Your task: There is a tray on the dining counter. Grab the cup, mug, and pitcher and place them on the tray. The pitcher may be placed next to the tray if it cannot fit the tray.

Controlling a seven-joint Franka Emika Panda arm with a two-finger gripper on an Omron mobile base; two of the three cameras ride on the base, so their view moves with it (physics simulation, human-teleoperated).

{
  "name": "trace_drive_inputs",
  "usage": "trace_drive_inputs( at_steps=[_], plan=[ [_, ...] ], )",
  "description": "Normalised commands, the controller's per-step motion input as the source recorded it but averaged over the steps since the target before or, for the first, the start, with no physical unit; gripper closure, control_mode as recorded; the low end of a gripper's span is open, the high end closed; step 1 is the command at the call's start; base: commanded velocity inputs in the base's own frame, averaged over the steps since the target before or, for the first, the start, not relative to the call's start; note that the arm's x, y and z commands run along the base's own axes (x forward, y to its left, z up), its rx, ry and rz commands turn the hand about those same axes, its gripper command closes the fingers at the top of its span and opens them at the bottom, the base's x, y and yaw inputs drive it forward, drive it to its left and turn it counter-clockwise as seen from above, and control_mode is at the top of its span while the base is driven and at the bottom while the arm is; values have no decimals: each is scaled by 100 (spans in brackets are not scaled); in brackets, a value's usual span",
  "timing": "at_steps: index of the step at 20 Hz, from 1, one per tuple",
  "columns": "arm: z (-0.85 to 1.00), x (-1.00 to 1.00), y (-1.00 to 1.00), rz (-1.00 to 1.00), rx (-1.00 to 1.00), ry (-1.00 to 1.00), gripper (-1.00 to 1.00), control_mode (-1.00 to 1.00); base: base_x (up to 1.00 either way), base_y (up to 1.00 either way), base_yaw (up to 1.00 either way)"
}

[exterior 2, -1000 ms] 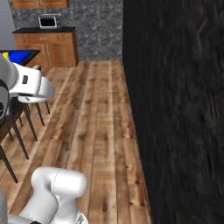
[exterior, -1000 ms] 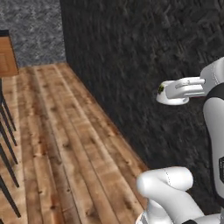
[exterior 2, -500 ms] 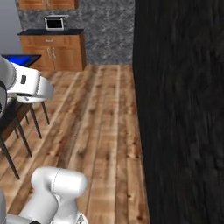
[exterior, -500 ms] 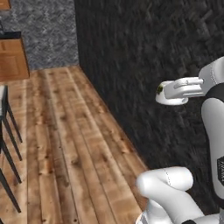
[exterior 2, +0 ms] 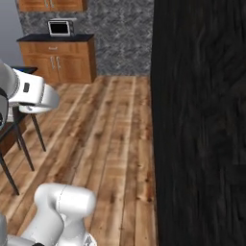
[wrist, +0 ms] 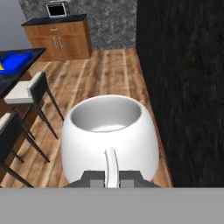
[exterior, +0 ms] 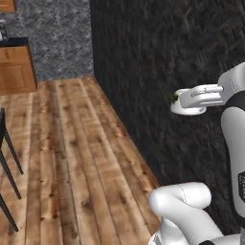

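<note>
We are carrying the mug (wrist: 110,136) toward the table (wrist: 17,74), so the step in hand is the transport of one of the three vessels. In the hand view the mug is white and squat, close to the camera, its handle pointing toward us, and the jaws are shut on that handle, pinching it between the two dark fingertips (wrist: 94,178). The gripper (wrist: 111,180) holds the mug above a wooden plank floor, beside a tall black wall (wrist: 183,78) on the right. Far off at the upper left of the hand view we see a corner of the blue tray (wrist: 15,61) lying on the table, with white-seated stools (wrist: 26,94) along its edge; the mug is well apart from it. We judge that the next move calls for more driving toward the table, then reaching over the stools and lowering the mug onto the tray. Compared with a second ago, both base views have swung: the wooden cabinet (exterior 2: 60,60) and its small appliance sit more centrally now, which is the camera moving; the arm's pose looks the same.
</note>
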Motion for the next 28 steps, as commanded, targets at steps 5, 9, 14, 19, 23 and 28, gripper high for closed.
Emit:
trace_drive_inputs(
  at_steps=[5, 9, 14, 19, 23, 28],
  plan=[
    [0, 0, 0, 0, 0, 0, 100, 100, 100, -21, 11],
    [0, 0, 0, 0, 0, 0, 100, 100, 100, -16, 12],
    [0, 0, 0, 0, 0, 0, 100, 100, 100, -13, 13],
    [0, 0, 0, 0, 0, 0, 100, 100, 100, -9, 13],
    [0, 0, 0, 0, 0, 0, 100, 100, 100, -7, 13],
    [0, 0, 0, 0, 0, 0, 100, 100, 100, -7, 16]
  ],
)
